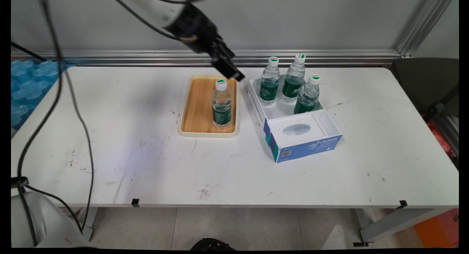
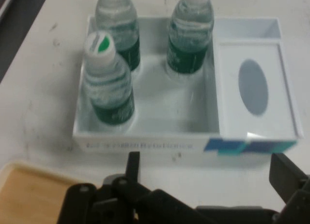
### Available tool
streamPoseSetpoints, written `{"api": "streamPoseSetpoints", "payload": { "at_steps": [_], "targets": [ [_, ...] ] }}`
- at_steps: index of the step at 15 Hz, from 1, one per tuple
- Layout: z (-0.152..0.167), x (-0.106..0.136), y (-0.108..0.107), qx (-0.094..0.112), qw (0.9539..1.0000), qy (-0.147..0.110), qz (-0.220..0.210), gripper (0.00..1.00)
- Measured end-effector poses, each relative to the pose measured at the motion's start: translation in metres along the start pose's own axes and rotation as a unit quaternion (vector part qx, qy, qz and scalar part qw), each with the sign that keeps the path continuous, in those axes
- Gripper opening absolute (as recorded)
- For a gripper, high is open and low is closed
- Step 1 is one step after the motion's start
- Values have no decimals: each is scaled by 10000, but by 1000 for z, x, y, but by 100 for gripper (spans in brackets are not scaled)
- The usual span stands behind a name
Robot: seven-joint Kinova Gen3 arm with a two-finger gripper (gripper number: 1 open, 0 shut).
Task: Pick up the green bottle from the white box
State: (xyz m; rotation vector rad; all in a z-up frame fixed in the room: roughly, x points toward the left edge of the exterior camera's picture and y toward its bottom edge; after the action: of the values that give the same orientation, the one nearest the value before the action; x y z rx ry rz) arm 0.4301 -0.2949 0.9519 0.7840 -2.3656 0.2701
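My gripper (image 1: 230, 70) hangs in the air over the far right corner of a wooden tray (image 1: 196, 111), just above and behind the cap of a water bottle (image 1: 222, 105) standing upright on that tray. In the hand view the gripper (image 2: 208, 171) is open and holds nothing, its fingers (image 2: 132, 167) spread wide. Ahead of it lies a white and blue box (image 2: 145, 139) with three upright green-labelled bottles (image 2: 109, 83) in one compartment. In the main view the box (image 1: 307, 146) sits right of the tray, its bottles (image 1: 294, 80) at the far end.
The box's near compartment holds a white insert with an oval opening (image 1: 296, 129). Black cables (image 1: 69, 100) hang over the table's left part. Blue plastic pieces (image 1: 29, 85) lie beyond the left edge, and a dark chair (image 1: 428, 85) stands at the right.
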Motion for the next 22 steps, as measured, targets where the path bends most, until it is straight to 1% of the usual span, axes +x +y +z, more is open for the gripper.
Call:
{"api": "streamPoseSetpoints", "payload": {
  "at_steps": [5,7,12,16,22],
  "targets": [
    [78,26,8,-29,9999,-146,13,100],
    [100,34,10,-31,9998,-182,32,100],
    [169,60,15,-12,9996,-279,95,100],
    [209,76,17,-22,9993,-339,158,100],
    [253,95,17,-49,9990,-332,292,100]
  ]
}}
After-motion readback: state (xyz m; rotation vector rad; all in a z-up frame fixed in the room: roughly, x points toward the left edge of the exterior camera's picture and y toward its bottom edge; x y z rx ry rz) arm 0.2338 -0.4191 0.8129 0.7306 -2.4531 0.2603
